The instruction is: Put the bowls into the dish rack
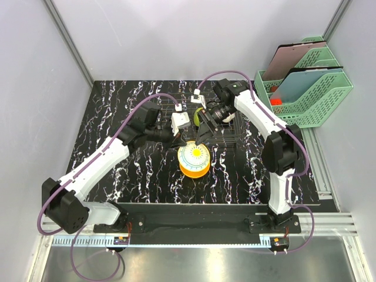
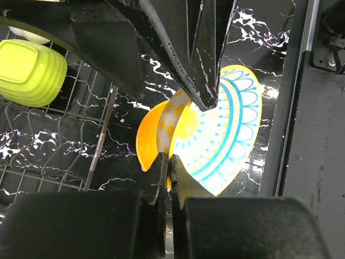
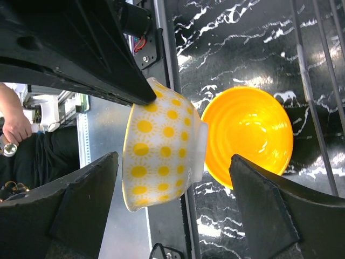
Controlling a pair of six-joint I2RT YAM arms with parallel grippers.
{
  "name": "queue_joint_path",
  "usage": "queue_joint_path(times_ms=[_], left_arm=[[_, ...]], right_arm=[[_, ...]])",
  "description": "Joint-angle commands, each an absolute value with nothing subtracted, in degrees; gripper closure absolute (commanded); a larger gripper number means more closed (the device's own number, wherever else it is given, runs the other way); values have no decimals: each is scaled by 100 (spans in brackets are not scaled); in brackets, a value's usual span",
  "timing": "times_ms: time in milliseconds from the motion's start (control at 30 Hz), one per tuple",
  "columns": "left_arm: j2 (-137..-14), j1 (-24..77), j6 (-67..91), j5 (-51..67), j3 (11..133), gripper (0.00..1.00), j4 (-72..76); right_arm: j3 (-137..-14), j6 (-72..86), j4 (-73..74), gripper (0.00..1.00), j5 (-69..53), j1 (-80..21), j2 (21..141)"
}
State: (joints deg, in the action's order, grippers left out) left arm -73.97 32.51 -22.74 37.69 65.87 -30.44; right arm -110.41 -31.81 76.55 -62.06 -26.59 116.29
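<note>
pincer work: nipping rim of patterned bowl [image 2: 226,135] with left pincer [image 2: 186,134], holding it tilted over orange bowl [image 3: 248,135] on table [image 1: 153,176], beside rack [image 2: 101,135]; right pincer [image 3: 173,158] wide, empty, alongside. lime bowl [image 2: 29,73] in rack already. probably early going: patterned and orange to load yet; other bowls hard to make out.

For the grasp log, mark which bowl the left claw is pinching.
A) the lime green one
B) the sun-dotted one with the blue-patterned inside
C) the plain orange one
B: the left claw is closed on the rim of the sun-dotted bowl; the orange bowl sits ungripped, the lime green bowl on the dish rack.
</note>
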Motion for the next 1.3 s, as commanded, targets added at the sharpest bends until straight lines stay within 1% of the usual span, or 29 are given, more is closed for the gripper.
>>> queue_joint_path(times_ms=[0,500,633,667,1100,1267], left_arm=[[-7189,3270,-2268,4069,6838,100,-2795],[-7154,3270,-2241,4008,6926,100,-2795],[-7145,3270,-2250,4008,6935,100,-2795],[-7154,3270,-2241,3999,6935,100,-2795],[-7225,3278,-2303,3806,6935,100,-2777],[-7242,3270,-2250,3832,6970,100,-2769]], right_arm=[[-11127,-3760,9025,9,-6679,-2689,11742],[-11100,-4017,9343,8,-6750,-2733,12076],[-11162,-4017,9369,3,-6785,-2733,12094],[-11162,-3990,9378,0,-6794,-2733,12085],[-10872,-3981,9378,0,-6759,-2733,11804],[-10986,-3850,9378,0,-6759,-2725,11839]])
